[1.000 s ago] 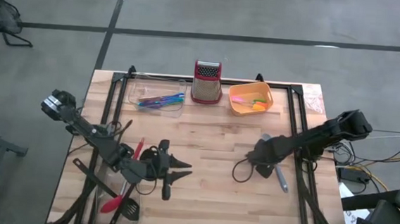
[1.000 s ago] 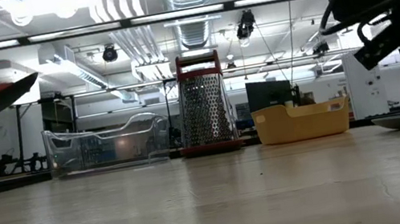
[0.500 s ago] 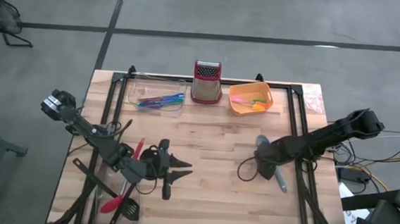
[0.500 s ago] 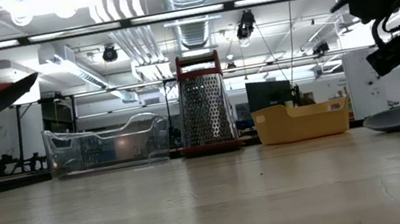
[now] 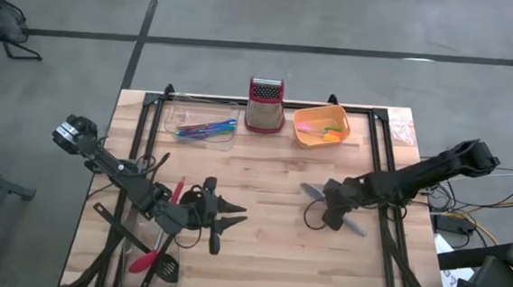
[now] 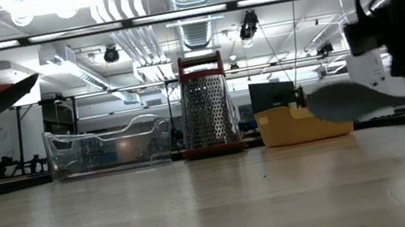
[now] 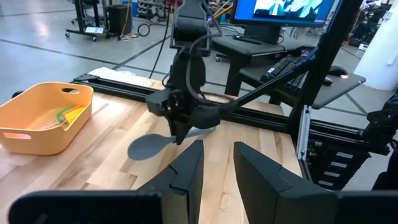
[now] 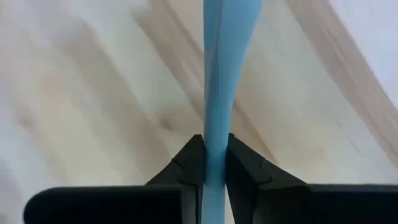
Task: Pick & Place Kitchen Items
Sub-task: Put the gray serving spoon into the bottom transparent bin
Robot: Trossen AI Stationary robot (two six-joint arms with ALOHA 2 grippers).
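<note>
My right gripper (image 5: 333, 211) is shut on a grey spatula (image 5: 315, 193) right of the table's middle. In the low view the spatula's blade (image 6: 339, 100) hangs above the wood. My left gripper (image 5: 233, 217) waits open near the table's front left, with nothing between its fingers (image 7: 186, 171). Under the left arm a red spoon (image 5: 143, 262) and a black slotted spoon (image 5: 166, 267) stand in a holder on the table. My right gripper pinches the spatula's handle (image 8: 215, 118) between its two fingers (image 8: 186, 163), about midway along the spatula. The fingers come from above, pointing steeply down. The spatula is lifted clear and roughly level, its blade (image 7: 149, 147) toward the table's left and its handle end (image 5: 356, 228) toward the near right.
Along the far edge stand a clear tray (image 5: 202, 122) with coloured cutlery, a steel grater with a red top (image 5: 265, 105) and an orange tub (image 5: 321, 126). A cable loop (image 5: 308, 221) hangs by the right gripper. Bare wood lies between the two grippers.
My right gripper has tipped to point steeply down and shut on the spatula's handle. The spatula, which lay on the table, is now lifted clear and has turned about, its blade swung toward the table's left.
</note>
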